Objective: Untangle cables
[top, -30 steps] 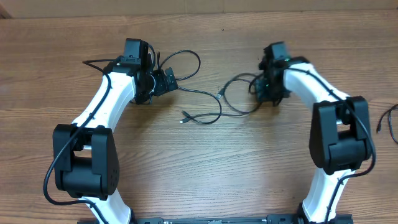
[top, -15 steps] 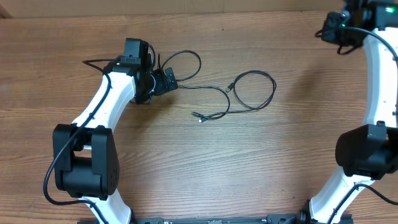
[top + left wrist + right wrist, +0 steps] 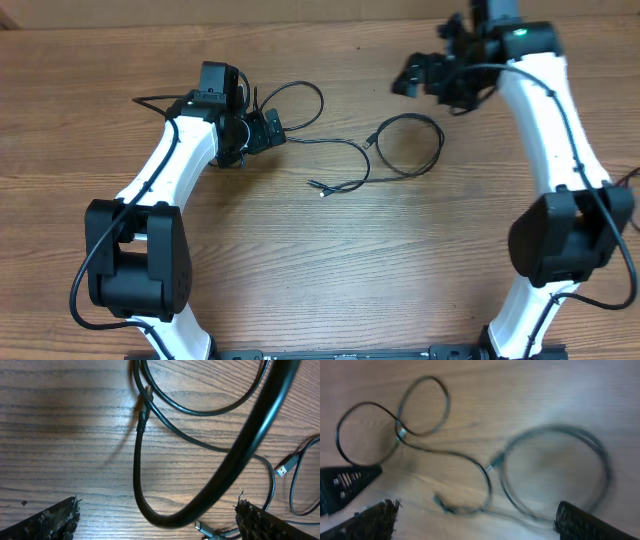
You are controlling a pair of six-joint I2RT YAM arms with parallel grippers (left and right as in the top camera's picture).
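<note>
Cables (image 3: 441,143) flat on table (image 3: 300,280), below open right fingers (image 3: 372,521)

The left arm (image 3: 170,165) rose from the near edge and bent inward. The left claw (image 3: 262,130) sat low, pointing right, its fingers (image 3: 47,521) spread wide. The right arm (image 3: 560,130) stretched farther back and turned inward at the wrist. The right claw (image 3: 412,76) pointed left and looked blurred from overhead, its fingers (image 3: 370,520) wide apart.

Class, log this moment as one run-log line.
task: untangle cables | cables: looped on table | left pincer: open, beside cables | right pincer: open, holding nothing
</note>
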